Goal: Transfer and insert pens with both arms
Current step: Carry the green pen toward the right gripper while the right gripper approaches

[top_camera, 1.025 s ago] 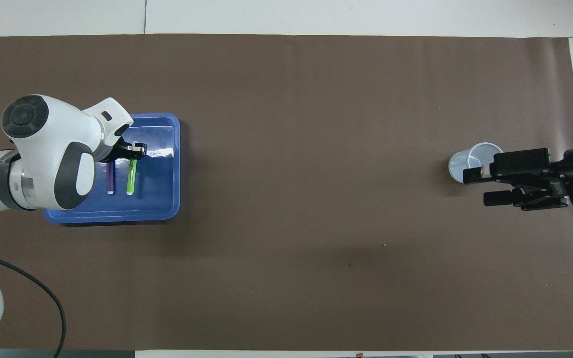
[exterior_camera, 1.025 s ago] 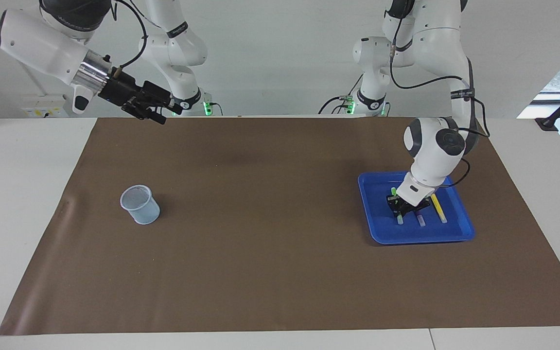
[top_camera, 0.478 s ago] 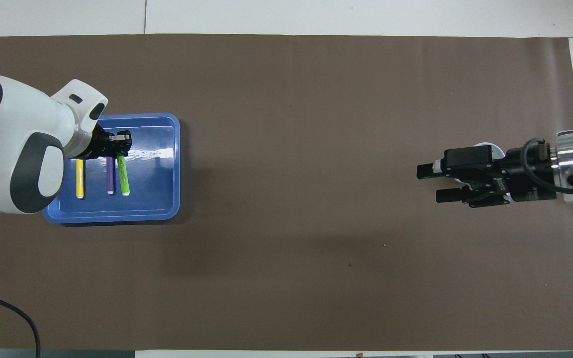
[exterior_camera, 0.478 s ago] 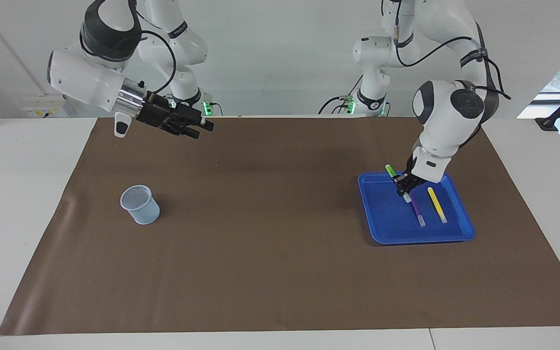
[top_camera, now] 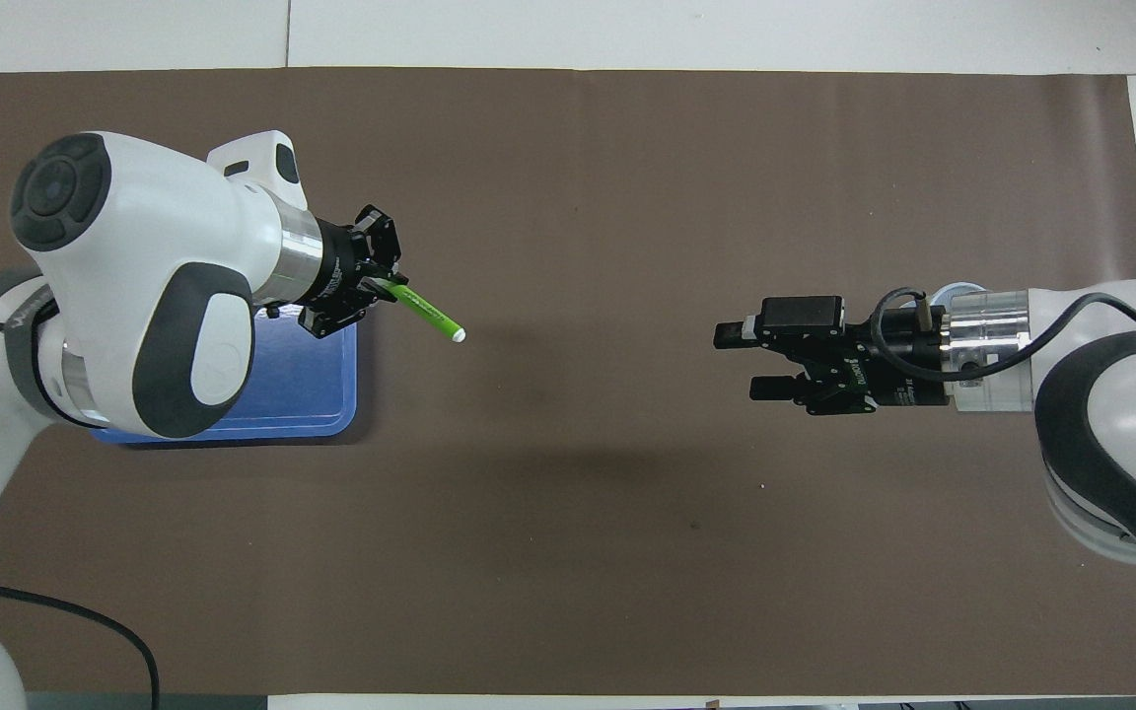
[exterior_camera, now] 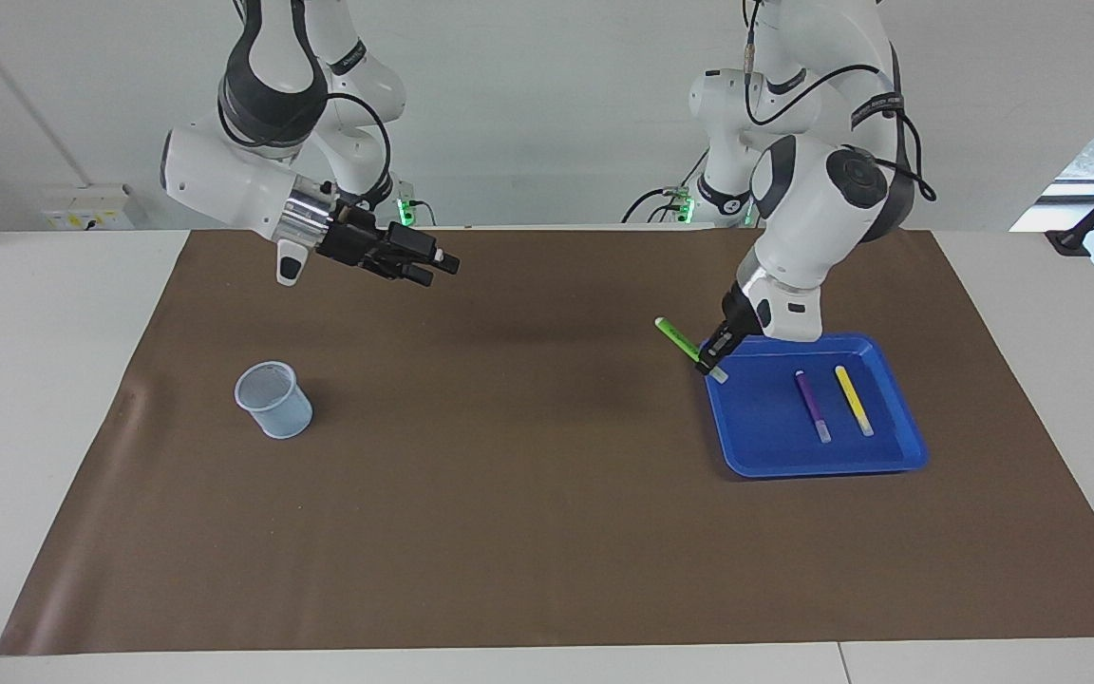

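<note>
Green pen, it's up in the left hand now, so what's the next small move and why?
Probably carry the green pen on toward the table's middle. The left hand grips it near the blue tray's edge, while the right hand hangs open over the brown mat, apart from the pen, seemingly awaiting a handover.

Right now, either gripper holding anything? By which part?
Left gripper holds the green pen near its whitish end, over the blue tray's edge. Right gripper is open and holds nothing.
</note>
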